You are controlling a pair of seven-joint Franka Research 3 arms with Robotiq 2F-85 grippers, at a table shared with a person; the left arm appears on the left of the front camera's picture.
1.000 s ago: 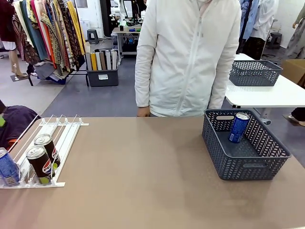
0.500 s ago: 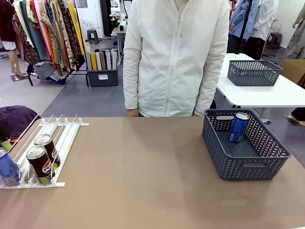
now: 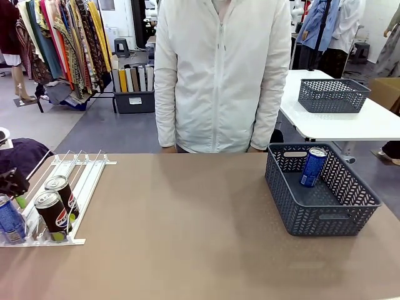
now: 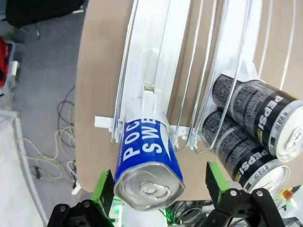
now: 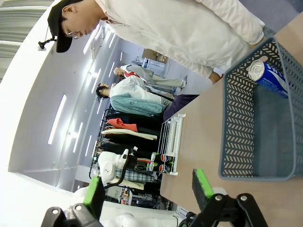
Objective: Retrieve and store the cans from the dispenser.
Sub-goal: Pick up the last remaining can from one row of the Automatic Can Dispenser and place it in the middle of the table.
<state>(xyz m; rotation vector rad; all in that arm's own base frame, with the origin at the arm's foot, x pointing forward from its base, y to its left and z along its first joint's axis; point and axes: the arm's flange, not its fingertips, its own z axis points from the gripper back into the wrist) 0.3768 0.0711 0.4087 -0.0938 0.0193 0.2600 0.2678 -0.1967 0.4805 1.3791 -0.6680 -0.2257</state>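
Near left edge of table: dispenser, white wire lanes. Blue can at low end of outermost lane; two black cans one behind other in next lane. Left gripper spread wide, green pads either side of blue can's top; contact hard to judge, probably none. Near right edge: grey basket, second blue can leaning inside by far wall. Right gripper released, nothing between fingers. Person in white jacket at far edge.
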